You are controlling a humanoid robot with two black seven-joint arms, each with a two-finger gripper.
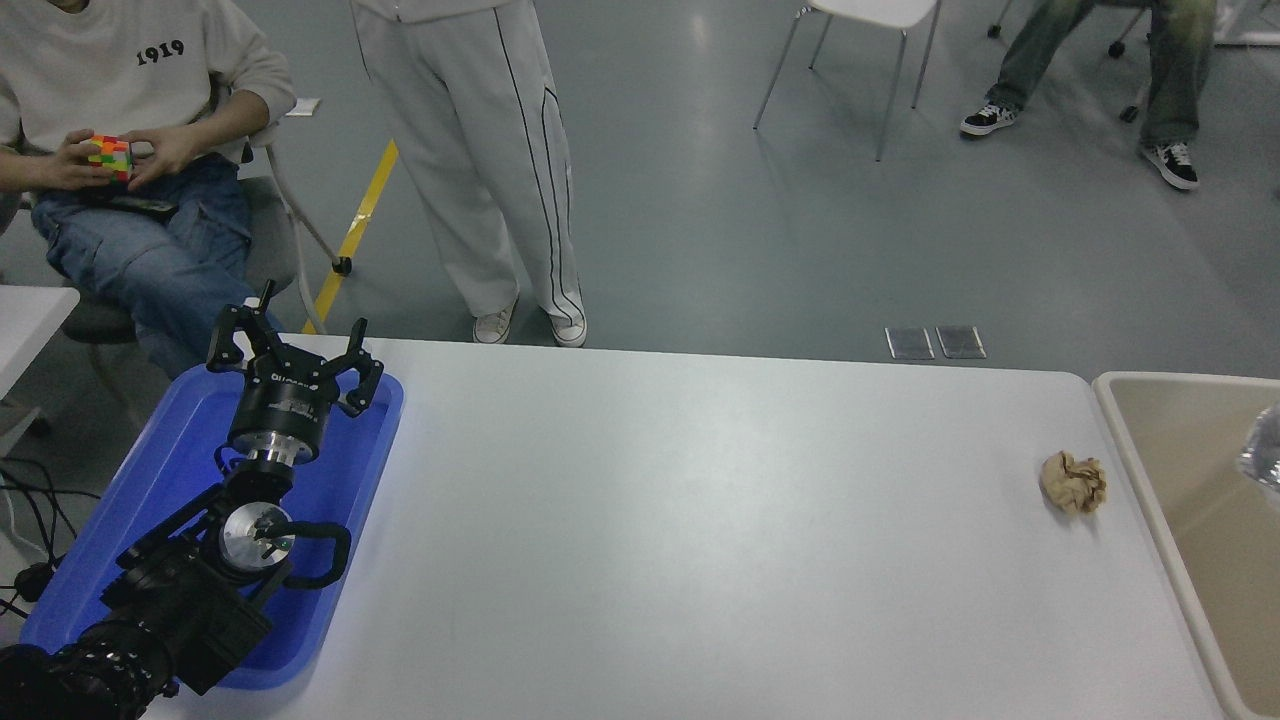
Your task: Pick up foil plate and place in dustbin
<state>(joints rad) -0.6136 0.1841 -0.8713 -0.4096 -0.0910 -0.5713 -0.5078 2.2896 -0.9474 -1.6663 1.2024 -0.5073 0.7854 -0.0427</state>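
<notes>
You're looking at a robotics lab or test room, not a home or kitchen. See the smooth grey-green floor [760, 230] with a yellow tape line [358, 225] marking off a zone. Your white desk [700, 540] is a plain work surface, with a black robot arm [200, 560] resting over a blue tray [140, 500] at the lower left, cables [30, 480] trailing off the edge. On the far side, a seated person [130, 150] is fiddling with a coloured puzzle cube [108, 155], another person [480, 160] stands watching, and a third [1100, 70] sits by a white metal-legged chair [860, 40]. A beige bin [1180, 470] stands at the desk's right end.
</notes>
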